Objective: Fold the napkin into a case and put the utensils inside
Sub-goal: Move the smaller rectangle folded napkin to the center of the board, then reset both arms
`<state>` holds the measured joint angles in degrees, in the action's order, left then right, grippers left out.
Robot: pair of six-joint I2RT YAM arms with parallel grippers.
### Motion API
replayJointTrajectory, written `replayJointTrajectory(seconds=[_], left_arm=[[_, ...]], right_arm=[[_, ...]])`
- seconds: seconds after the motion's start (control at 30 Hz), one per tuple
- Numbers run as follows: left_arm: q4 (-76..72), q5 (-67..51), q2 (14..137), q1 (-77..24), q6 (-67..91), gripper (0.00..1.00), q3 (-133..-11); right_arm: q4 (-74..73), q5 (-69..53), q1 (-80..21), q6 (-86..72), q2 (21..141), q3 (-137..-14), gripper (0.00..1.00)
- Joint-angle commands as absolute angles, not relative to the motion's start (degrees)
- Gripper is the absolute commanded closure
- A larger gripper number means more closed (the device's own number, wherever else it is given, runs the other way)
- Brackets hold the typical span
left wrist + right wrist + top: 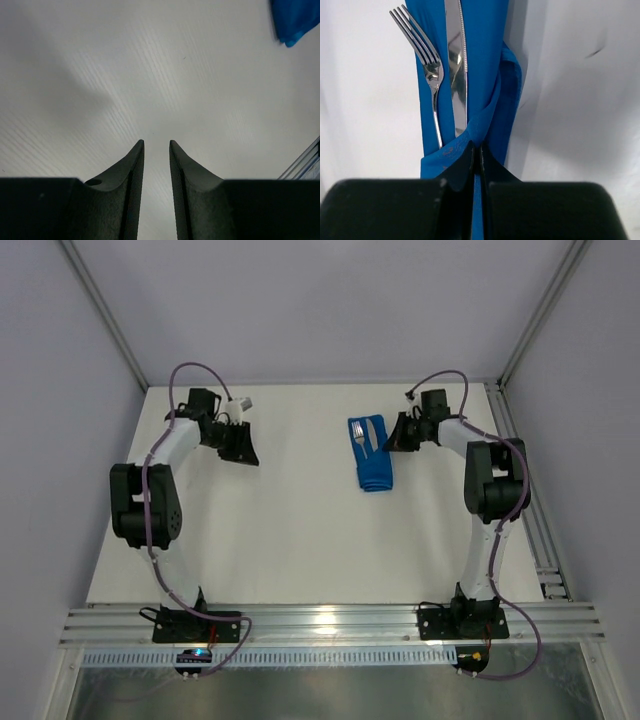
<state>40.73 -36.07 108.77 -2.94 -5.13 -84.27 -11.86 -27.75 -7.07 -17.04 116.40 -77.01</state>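
The bright blue napkin (372,462) lies folded into a narrow case on the white table, right of centre. A silver fork (432,70) and a knife (456,60) rest side by side on the cloth, their handles tucked under a diagonal fold. My right gripper (476,146) is shut on a pinch of that blue fold at the case's right side (398,436). Far to the left, my left gripper (245,452) hovers over bare table. Its jaws stand narrowly open with nothing between them (156,145). A corner of the napkin (295,20) shows at the top right of the left wrist view.
An aluminium rail (530,500) runs along the table's right edge, and another rail (330,622) crosses the near edge by the arm bases. Grey walls and frame posts close in the back and sides. White tabletop (300,520) lies between the two arms.
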Motion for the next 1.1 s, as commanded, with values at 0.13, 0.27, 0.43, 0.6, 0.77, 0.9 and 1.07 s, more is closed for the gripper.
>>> replayJointTrajectory(seconds=[0.13, 0.27, 0.43, 0.6, 0.77, 0.9, 1.07], left_arm=[[42.45, -36.83, 103.19, -0.27, -8.52, 0.72, -82.88], [42.98, -36.91, 102.48, 2.19, -9.23, 0.72, -82.88], [43.94, -36.57, 102.13, 3.51, -10.63, 0.72, -82.79], [44.56, -36.47, 102.04, 3.51, -11.07, 0.72, -82.88], [45.17, -37.18, 101.78, 3.52, -11.07, 0.64, -83.06], [46.84, -37.18, 101.16, 3.52, -11.43, 0.01, -84.37], [47.90, -31.58, 96.60, 3.52, -12.39, 0.01, -81.93]], right_arm=[[-30.58, -24.70, 2.10, -8.97, 127.43, -100.26, 0.96], [-35.59, -23.38, 5.79, -8.17, 132.53, -109.06, 0.96], [-37.09, -23.20, 10.19, -8.35, 137.19, -117.24, 0.96], [-38.67, -22.94, 11.25, -6.16, 142.12, -122.86, 0.92], [-38.32, -24.53, 11.34, -3.87, 139.93, -122.70, 0.28], [-38.93, -22.15, 12.21, -3.08, 134.23, -122.70, 0.20], [-39.21, -16.36, 15.29, -4.39, 122.56, -118.07, 0.02]])
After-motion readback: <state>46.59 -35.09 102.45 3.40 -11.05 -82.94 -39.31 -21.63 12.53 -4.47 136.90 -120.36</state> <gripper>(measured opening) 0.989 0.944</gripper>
